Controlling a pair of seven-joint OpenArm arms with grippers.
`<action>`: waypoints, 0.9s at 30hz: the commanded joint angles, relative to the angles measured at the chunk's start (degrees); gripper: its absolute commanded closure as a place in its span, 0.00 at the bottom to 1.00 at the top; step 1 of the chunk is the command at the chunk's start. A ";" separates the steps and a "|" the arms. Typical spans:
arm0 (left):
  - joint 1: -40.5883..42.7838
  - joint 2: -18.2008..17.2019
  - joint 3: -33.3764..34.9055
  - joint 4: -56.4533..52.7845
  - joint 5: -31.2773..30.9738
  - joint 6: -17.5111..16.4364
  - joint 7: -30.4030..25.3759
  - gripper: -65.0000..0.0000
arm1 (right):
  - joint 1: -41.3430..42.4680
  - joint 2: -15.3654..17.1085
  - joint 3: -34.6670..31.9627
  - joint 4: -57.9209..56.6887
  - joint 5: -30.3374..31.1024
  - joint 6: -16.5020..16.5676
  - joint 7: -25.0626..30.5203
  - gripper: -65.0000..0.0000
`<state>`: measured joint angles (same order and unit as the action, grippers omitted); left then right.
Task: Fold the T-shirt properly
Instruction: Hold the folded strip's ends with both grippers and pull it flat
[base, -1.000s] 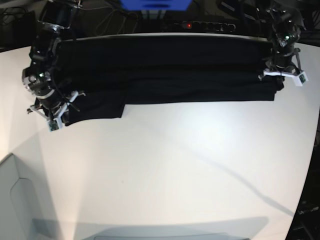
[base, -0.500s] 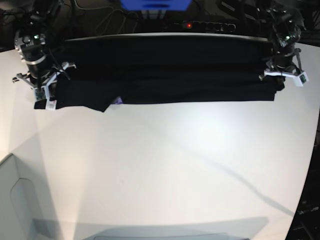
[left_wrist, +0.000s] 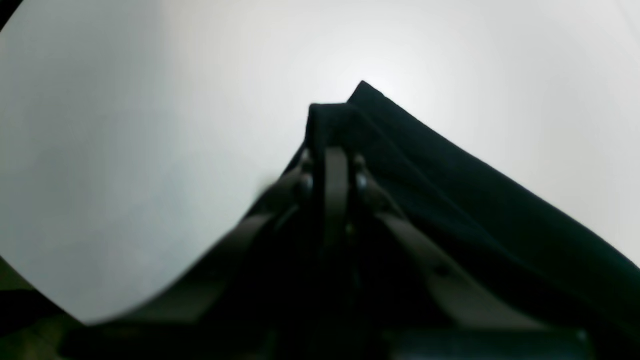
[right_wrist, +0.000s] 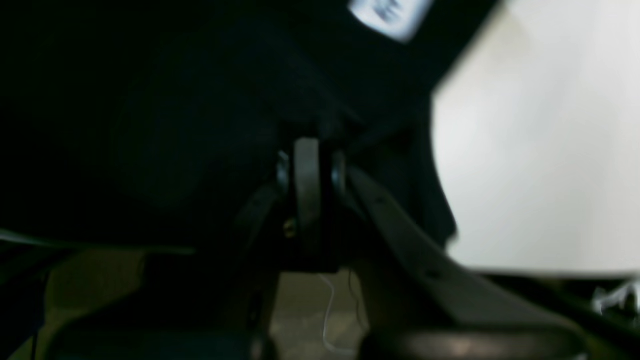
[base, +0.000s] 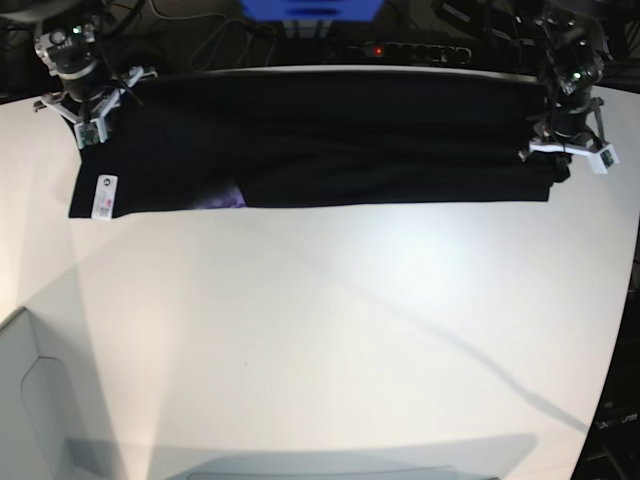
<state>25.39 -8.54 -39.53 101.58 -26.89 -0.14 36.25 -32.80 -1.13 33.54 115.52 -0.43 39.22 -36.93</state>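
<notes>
- The surface (base: 330, 330) is white and matte, with a soft glare patch near its middle and a thin dark shadow line running across its near half.
- Behind its far edge the room is dark: a tangle of cables, a power strip (base: 415, 50) with a red light, and a blue object (base: 310, 8) at the top of the base view.
- The T-shirt (base: 330, 140) lies as a long black band along the far edge of the surface, stretched between the two arms.
- A white tag (base: 102, 196) shows at the shirt's near corner on the base view's left, and a small purple patch (base: 228, 199) peeks out at its near hem.
- The right fingers (base: 92, 112) are clamped on the shirt at its far corner on that side; the right wrist view (right_wrist: 310, 135) shows them pressed together in black cloth, blurred, with the tag above.
- The left fingers (base: 565, 140) are closed on the shirt's other end; the left wrist view (left_wrist: 336, 145) shows a folded black corner pinched between them, with bare white surface beyond.
- Only the base view shows the whole shirt and both arms; both wrist views show the floor below the surface's edge.
- The near two thirds of the surface are bare, while the shirt's far edge lies at the surface's far rim.
</notes>
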 joint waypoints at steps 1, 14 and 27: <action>0.24 -0.74 -0.25 1.23 -0.05 0.19 -1.13 1.00 | -0.39 0.29 0.97 1.09 0.38 0.78 0.93 1.00; 2.35 -0.74 -0.43 0.97 0.21 0.19 -0.78 1.00 | 2.25 -2.61 5.80 0.83 0.29 0.78 0.84 1.00; 6.83 -2.50 -0.69 0.71 0.04 0.19 -1.30 1.00 | 8.84 -4.02 5.98 0.83 0.38 0.78 0.84 1.00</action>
<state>32.05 -10.46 -39.70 101.56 -27.07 -0.19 36.51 -24.18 -5.43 39.20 115.48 -0.45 39.24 -37.08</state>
